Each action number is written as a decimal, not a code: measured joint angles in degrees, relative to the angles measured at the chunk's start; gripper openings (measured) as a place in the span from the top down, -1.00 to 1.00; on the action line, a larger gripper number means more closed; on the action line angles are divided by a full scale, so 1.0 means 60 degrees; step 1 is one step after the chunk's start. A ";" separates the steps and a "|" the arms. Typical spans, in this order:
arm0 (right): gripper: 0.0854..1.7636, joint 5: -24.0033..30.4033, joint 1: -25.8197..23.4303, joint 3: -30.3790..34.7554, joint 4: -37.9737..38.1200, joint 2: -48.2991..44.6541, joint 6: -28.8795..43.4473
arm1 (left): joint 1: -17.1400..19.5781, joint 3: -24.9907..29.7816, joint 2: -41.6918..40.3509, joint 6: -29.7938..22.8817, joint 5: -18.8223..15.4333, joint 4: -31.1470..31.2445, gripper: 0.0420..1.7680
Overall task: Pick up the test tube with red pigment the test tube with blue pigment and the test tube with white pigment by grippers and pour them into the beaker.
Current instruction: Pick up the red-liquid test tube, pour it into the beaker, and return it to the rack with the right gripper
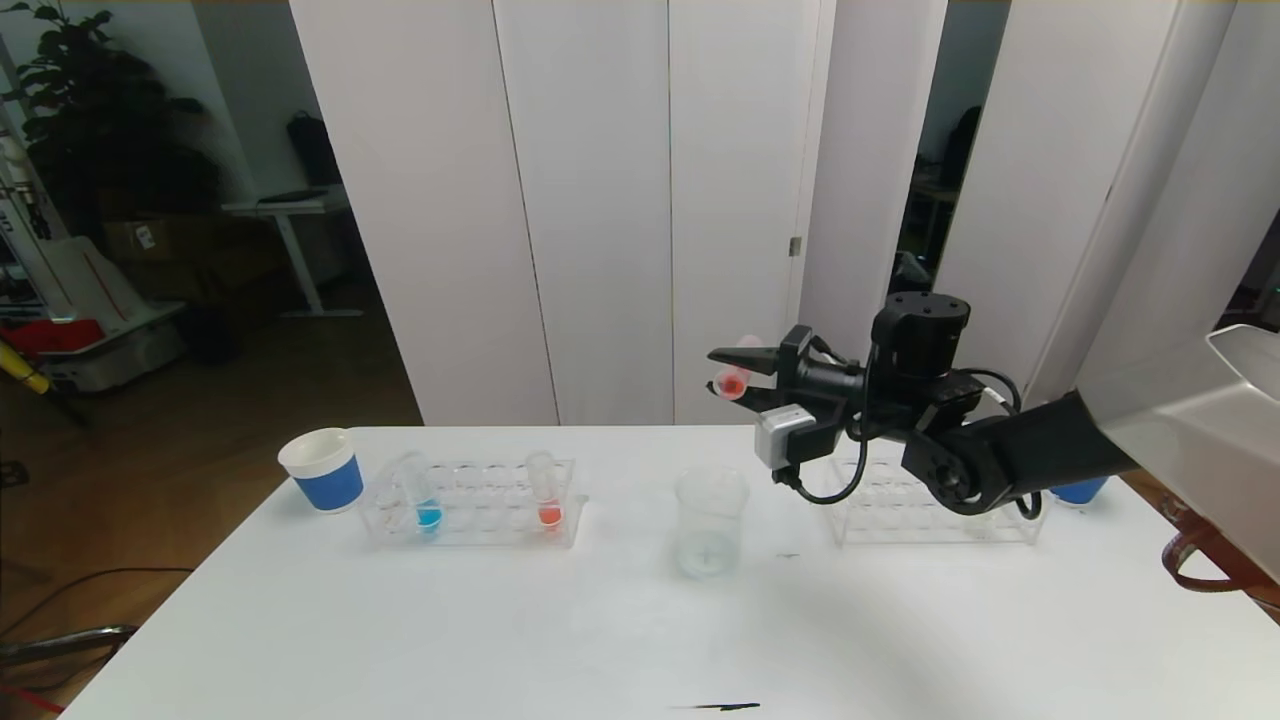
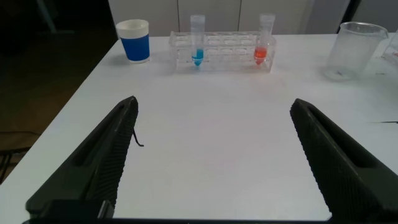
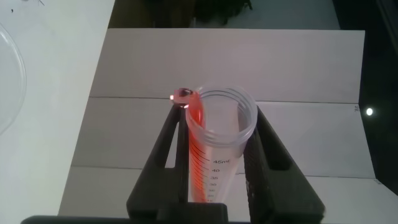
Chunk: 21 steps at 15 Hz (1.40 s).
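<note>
Your red-pigment tube [image 1: 735, 378] lies nearly sideways at frame centre, above and just right of the beaker [image 1: 711, 520], clamped in the right gripper [image 1: 738, 375]. The blue-pigment tube [image 1: 424, 497] and another red tube [image 1: 546, 493] stand in the left rack [image 1: 470, 505]. Your left gripper [image 2: 211, 162], low in its wrist view, has its jaws spread wide and holds nothing.

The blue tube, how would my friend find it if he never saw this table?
Look at the clear rack on the left part of the white table, next to the blue paper cup. Two tubes stand in it. The test tube with blue pigment is the one nearer the cup, with bright blue liquid at its bottom; the other tube holds red-orange.
</note>
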 joint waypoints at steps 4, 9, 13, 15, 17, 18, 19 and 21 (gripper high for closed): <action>0.42 0.0000 0.0006 -0.0317 0.0000 0.0154 -0.0354 | 0.0000 0.0000 0.0000 0.0000 0.0000 0.0000 -0.98; 0.42 0.0000 -0.0037 -0.0437 0.0000 0.0278 -0.0447 | 0.0000 0.0000 0.0000 0.0004 0.0000 0.0000 -0.98; 0.42 -0.0004 -0.0122 -0.0579 0.0008 0.0325 -0.0790 | 0.0000 0.0000 0.0000 0.0000 0.0000 0.0000 -0.98; 0.42 0.0006 -0.0146 -0.0644 0.0004 0.0335 -0.0939 | 0.0000 0.0000 0.0000 0.0000 0.0000 0.0000 -0.98; 0.42 0.0138 -0.0165 -0.0784 0.0022 0.0358 -0.1180 | 0.0000 0.0000 0.0000 0.0000 -0.0004 0.0000 -0.98; 0.42 0.0179 -0.0173 -0.0859 0.0026 0.0380 -0.1300 | 0.0000 0.0000 0.0000 0.0004 0.0000 0.0000 -0.98; 0.42 0.0193 -0.0175 -0.0908 0.0033 0.0398 -0.1365 | 0.0000 0.0000 0.0000 0.0004 0.0000 0.0000 -0.98; 0.42 0.0215 -0.0187 -0.1020 0.0047 0.0419 -0.1544 | 0.0000 0.0000 0.0000 0.0000 0.0000 -0.0004 -0.98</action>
